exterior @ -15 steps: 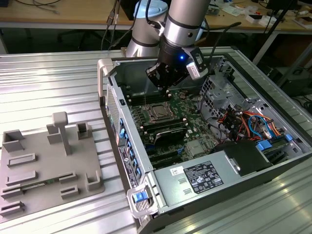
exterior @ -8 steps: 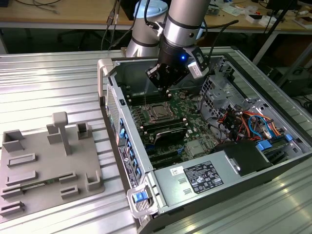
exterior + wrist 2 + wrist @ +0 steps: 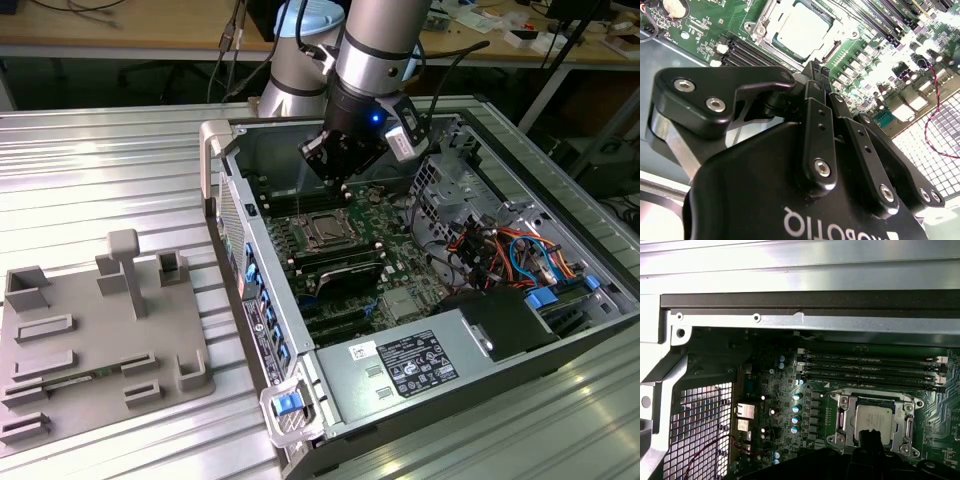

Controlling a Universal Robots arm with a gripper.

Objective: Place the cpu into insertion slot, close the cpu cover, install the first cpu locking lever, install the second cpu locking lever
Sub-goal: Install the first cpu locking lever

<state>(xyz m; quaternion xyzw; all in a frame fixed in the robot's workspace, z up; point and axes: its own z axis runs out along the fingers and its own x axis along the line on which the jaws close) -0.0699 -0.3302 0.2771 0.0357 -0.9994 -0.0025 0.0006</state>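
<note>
Hovering in the exterior view, my black two-fingered pincer hangs just above the square, silver-rimmed insertion slot on the green circuit board. In the second wrist view my fingers are pressed together, gripping nothing. In the first wrist view the flat square silver-grey cpu lies in the slot, with the thin silvery cpu cover flat around it

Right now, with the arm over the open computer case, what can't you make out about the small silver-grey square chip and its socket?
First wrist view: the black gripper hides one edge of the small silver-grey square cpu and of the thin silvery cpu cover.
Second wrist view: the picture's edge cuts off the square metal-rimmed insertion slot.
Exterior view: the slot's locking levers are too small to tell latched from free.
</note>
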